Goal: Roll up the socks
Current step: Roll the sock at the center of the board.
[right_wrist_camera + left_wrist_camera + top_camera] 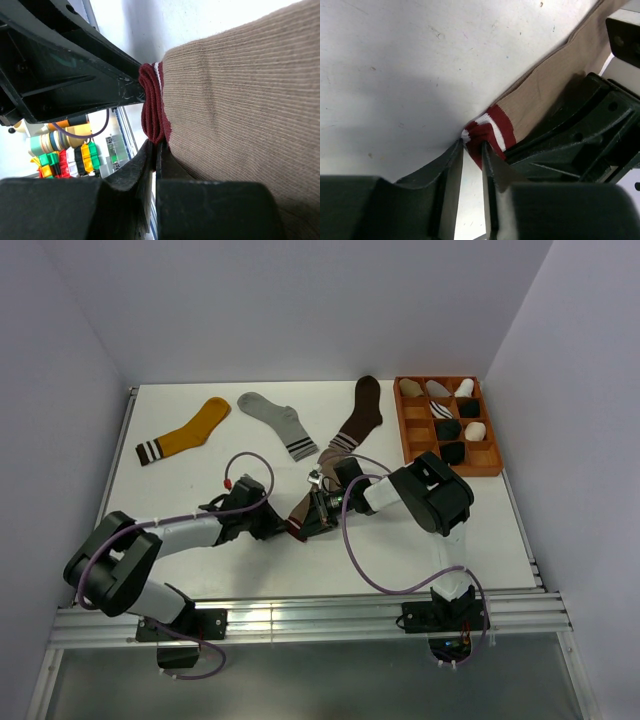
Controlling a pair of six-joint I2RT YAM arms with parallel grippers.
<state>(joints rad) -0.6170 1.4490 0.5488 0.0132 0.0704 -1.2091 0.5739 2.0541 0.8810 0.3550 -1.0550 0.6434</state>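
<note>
Sock (555,85) lies centre, cuff (495,127) at 7 o'clock in top view. R gripper (155,145) clamped on cuff. L gripper (471,145) at fold, jaws a slit apart, bite unclear. Keep roll tight, turn twd 1 o'clock.

The white table (180,540) has a mustard-yellow sock (190,432) and a grey sock (278,423) lying flat near its far edge, with a dark brown sock (362,415) to their right. A taupe sock (555,80) with a maroon-and-white cuff stretches across the middle. An orange compartment tray (402,425) sits at the far right corner.
</note>
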